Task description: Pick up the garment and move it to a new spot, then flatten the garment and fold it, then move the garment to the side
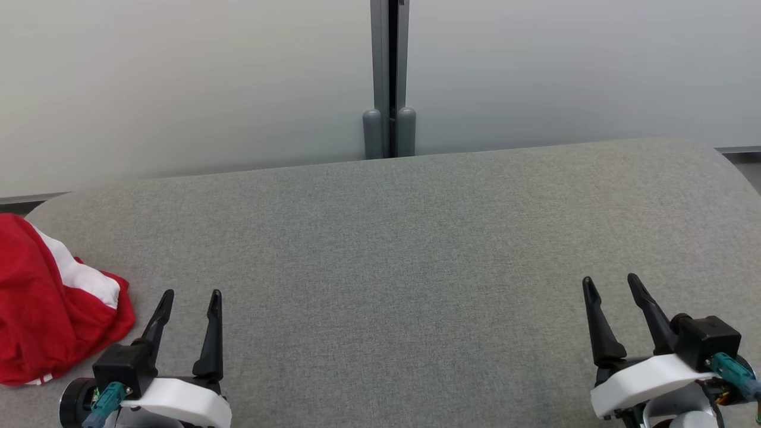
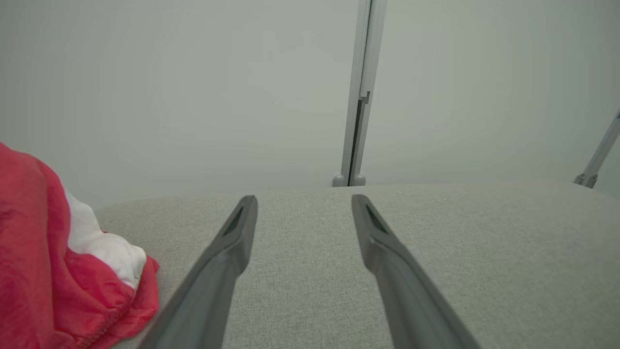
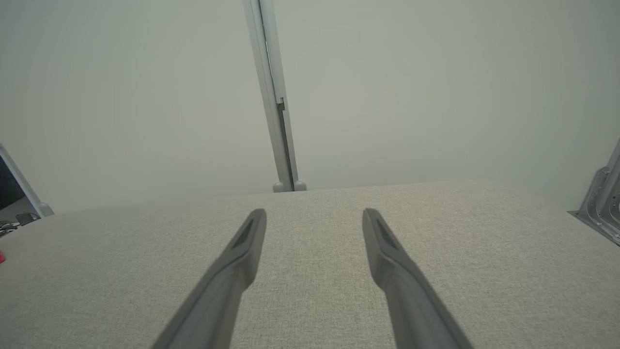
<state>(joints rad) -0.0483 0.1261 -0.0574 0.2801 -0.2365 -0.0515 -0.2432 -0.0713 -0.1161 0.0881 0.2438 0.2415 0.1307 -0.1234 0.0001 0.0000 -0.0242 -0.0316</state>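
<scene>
A crumpled red garment [image 1: 41, 303] with a white panel lies bunched at the left edge of the grey fabric surface [image 1: 392, 249]. The left wrist view has the same garment [image 2: 53, 281] at its lower left. My left gripper [image 1: 190, 297] stands open just right of the garment, apart from it, with nothing between its fingers [image 2: 232, 242]. At the lower right my right gripper [image 1: 611, 282] is open too and holds nothing; its fingers [image 3: 387, 252] hover over bare fabric, far from the garment.
A pale wall runs behind the surface, split by a grey vertical post [image 1: 389, 77]. The surface's rounded far corners show at left and right. A metal bracket [image 3: 603, 198] stands off the right edge in the right wrist view.
</scene>
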